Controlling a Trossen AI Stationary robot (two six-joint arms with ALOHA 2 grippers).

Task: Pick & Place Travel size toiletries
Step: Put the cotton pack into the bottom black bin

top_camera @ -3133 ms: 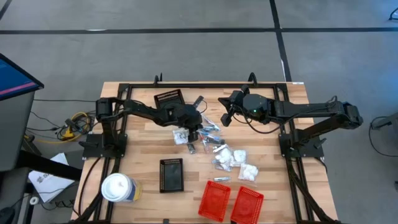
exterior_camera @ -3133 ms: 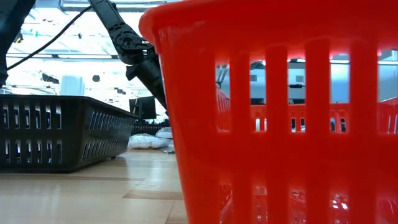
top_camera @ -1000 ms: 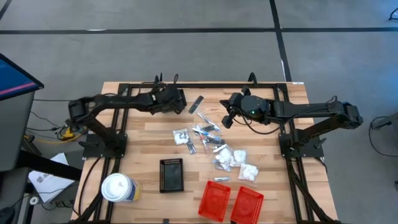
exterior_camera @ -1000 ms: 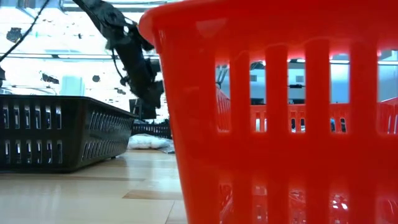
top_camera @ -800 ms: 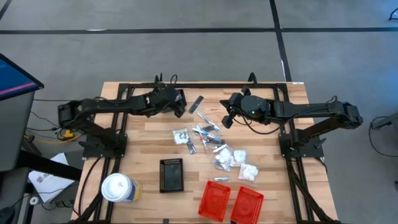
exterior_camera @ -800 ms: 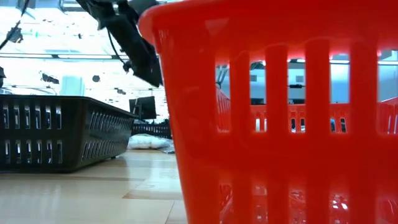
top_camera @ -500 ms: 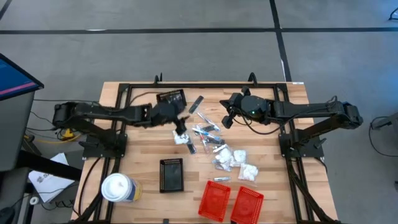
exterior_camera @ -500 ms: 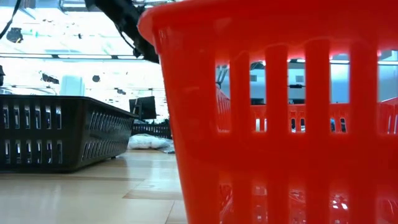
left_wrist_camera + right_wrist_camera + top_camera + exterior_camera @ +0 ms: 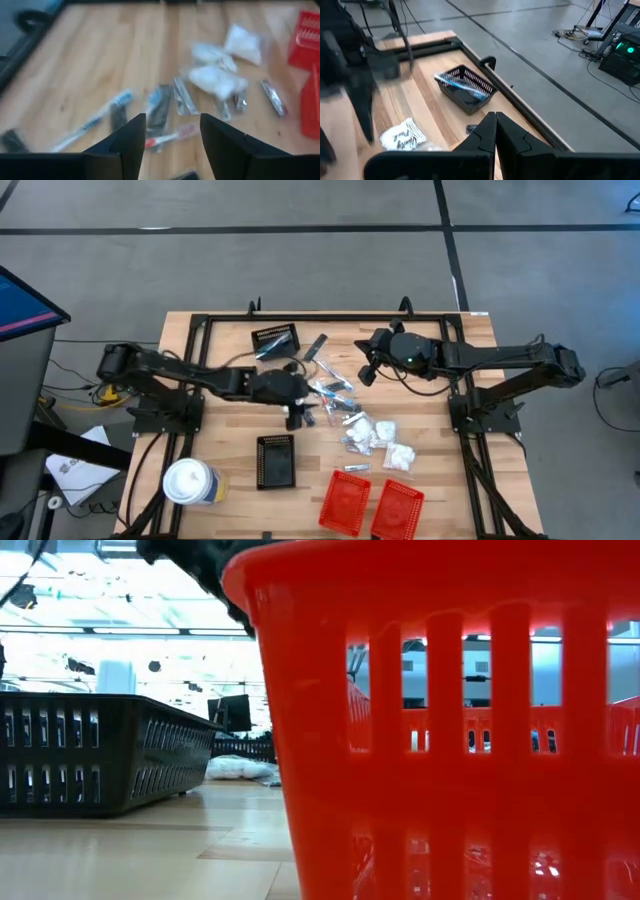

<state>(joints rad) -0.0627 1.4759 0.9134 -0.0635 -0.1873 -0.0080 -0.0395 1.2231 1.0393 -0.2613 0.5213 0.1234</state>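
Note:
The travel size toiletries (image 9: pixel 345 415) lie in a loose pile mid-table: white packets (image 9: pixel 216 79), silvery sachets (image 9: pixel 182 97), a dark sachet (image 9: pixel 159 107) and a blue-and-white toothbrush (image 9: pixel 95 121). My left gripper (image 9: pixel 296 418) hangs open above the pile's left edge, its fingers (image 9: pixel 131 142) apart with nothing between them. A white packet (image 9: pixel 402 135) lies beside it. My right gripper (image 9: pixel 364 372) waits shut at the far right of the pile. A black basket (image 9: pixel 275 340) at the far side holds a blue-and-white item (image 9: pixel 460 85).
A second black basket (image 9: pixel 276 460) stands near the middle front, two red baskets (image 9: pixel 345 502) (image 9: pixel 397 510) at the front right, and a large white cup (image 9: pixel 190 482) at the front left. A black frame (image 9: pixel 200 325) runs round the table's far part.
My left gripper has swung from above the far black basket toward the table's near edge, over the left edge of the pile. The far black basket now shows uncovered.

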